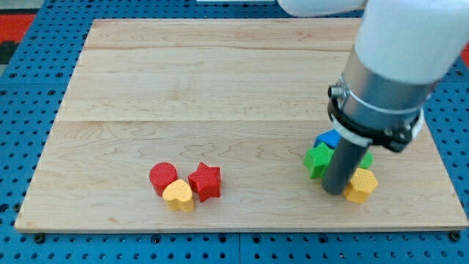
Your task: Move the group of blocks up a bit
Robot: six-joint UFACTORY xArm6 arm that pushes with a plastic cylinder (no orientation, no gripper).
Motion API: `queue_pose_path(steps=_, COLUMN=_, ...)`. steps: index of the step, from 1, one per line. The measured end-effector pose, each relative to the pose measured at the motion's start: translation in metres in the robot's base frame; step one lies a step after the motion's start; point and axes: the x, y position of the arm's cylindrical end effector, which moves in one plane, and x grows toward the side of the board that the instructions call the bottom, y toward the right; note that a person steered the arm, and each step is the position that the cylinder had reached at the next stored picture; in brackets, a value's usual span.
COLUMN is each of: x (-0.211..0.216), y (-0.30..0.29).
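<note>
A cluster of blocks is seen at the board's four o'clock: a green star, a blue block at its one o'clock, a yellow block at four. My tip, a plain rod, is planted among them. A red cylinder, yellow heart and red star are huddled at seven o'clock on the wooden board.

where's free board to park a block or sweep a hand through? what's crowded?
Free: the whole upper half of the wooden board, and the strip between the red star and green star.

Crowded: at the view's bottom left, the red cylinder, yellow heart and red star touch. At bottom right, my tip sits among the green star, blue block and yellow block.
</note>
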Motion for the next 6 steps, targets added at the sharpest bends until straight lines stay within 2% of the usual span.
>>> queue_pose_path(steps=1, x=-0.009, y=0.003)
queue_pose_path(steps=2, x=0.013, y=-0.028)
queue_pose_path(steps=4, x=0.043, y=-0.011)
queue_pose_path(steps=5, x=0.04, y=0.017)
queue_pose_path(steps=6, x=0.024, y=0.017)
